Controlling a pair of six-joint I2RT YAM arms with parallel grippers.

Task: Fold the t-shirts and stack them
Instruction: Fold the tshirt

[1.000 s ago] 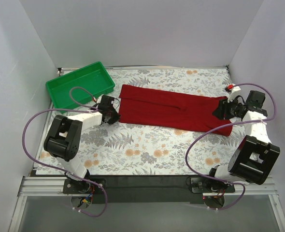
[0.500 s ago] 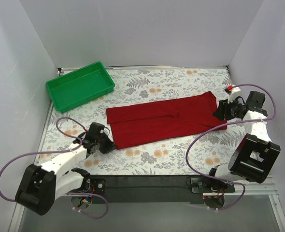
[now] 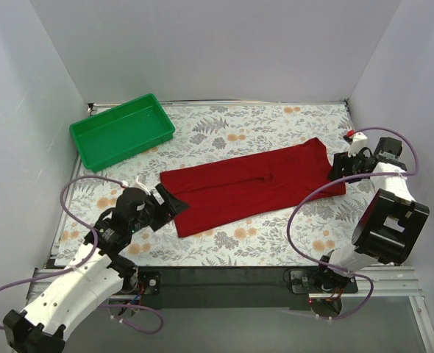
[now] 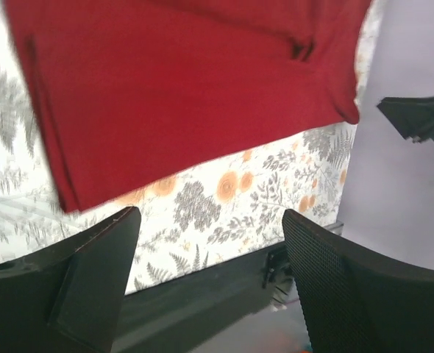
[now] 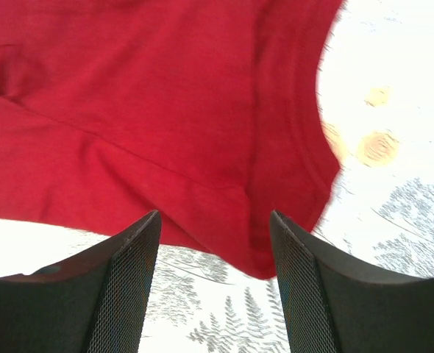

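Since your left gripper (image 3: pixel 163 201) has just let go and is standing wide beside the t-shirt (image 3: pixel 254 187), which is lying as a long strip across the table (image 3: pixel 224 129), and your right gripper (image 3: pixel 340 168) is widening too, you are probably finishing this lengthwise fold.

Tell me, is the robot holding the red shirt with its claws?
No, nothing is held. The left gripper and right gripper are both open, and the t-shirt lies on the table.

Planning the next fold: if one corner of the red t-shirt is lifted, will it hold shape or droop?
Probably droop: the red t-shirt lies limp, with soft creases and layered edges. Pushed, it would likely bunch rather than slide whole across the floral table.
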